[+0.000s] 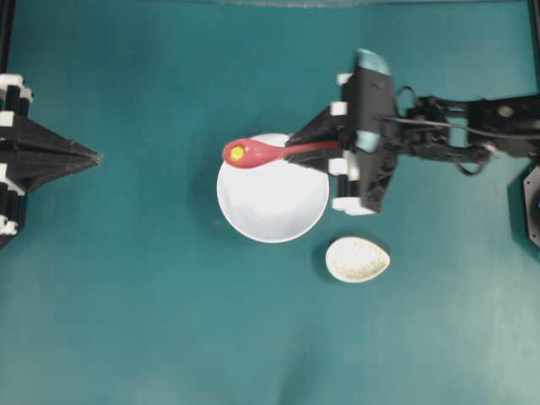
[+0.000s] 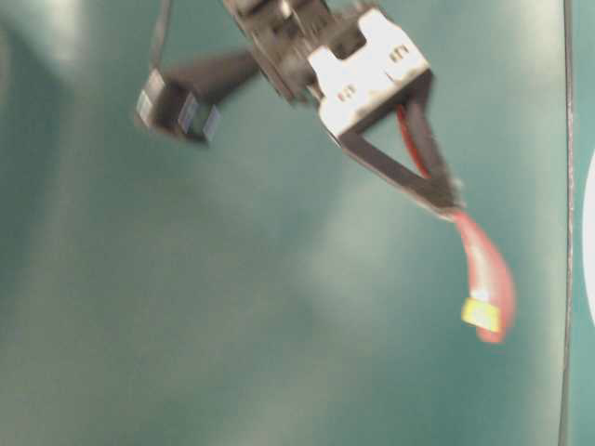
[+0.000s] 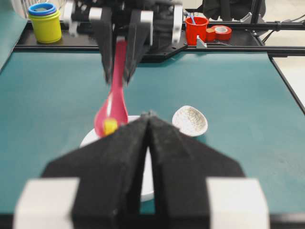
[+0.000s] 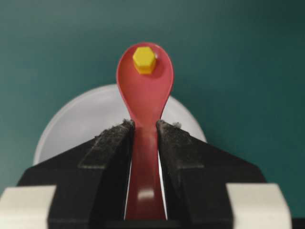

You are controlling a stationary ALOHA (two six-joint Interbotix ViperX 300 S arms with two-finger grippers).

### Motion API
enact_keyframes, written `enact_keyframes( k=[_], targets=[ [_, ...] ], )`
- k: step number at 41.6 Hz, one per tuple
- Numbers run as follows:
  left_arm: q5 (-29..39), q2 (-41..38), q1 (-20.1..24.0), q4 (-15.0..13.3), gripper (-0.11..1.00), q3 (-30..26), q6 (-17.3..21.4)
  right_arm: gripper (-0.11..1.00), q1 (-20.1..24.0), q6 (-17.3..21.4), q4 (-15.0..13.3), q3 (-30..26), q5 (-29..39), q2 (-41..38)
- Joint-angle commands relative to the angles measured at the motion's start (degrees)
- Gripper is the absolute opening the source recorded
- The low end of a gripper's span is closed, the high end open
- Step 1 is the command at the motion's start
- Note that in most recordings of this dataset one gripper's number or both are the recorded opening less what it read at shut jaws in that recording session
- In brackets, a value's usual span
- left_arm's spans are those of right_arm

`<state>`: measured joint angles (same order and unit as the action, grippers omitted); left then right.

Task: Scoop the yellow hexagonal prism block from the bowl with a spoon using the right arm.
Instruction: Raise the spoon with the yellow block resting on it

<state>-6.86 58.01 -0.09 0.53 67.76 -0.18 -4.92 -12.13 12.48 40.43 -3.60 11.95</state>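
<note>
My right gripper (image 1: 291, 145) is shut on the handle of the pink-red spoon (image 1: 257, 153); in the right wrist view both jaws press the spoon (image 4: 145, 100) between them. The yellow hexagonal prism block (image 1: 238, 153) rests in the scoop, held above the left rim of the white bowl (image 1: 272, 198). It also shows as the yellow block (image 4: 144, 60) near the scoop's tip, with the bowl (image 4: 86, 119) below, and in the left wrist view as the block (image 3: 110, 126). My left gripper (image 1: 97, 157) sits shut at the far left, away from the bowl.
A small speckled beige egg-shaped dish (image 1: 358, 259) lies on the teal table to the lower right of the bowl. Beyond the table's far edge stand stacked yellow and blue cups (image 3: 44, 20), a red cup (image 3: 196, 28) and a tape roll (image 3: 219, 32).
</note>
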Motion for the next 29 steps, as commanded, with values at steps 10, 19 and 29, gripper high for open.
enact_keyframes(
  k=[10, 19, 29],
  targets=[
    [-0.26, -0.53, -0.09, 0.09, 0.00, -1.49, -0.09, 0.23, 1.14, 0.09, 0.70, 5.45, -5.45, 8.61],
    [-0.26, -0.44, -0.09, 0.09, 0.00, -1.58, -0.18, 0.23, 1.14, 0.09, 0.88, 5.62, -5.45, 8.88],
    [-0.26, -0.18, 0.00, 0.09, 0.00, -1.58, -0.18, 0.23, 1.14, 0.09, 1.05, 5.62, -5.45, 8.88]
  ],
)
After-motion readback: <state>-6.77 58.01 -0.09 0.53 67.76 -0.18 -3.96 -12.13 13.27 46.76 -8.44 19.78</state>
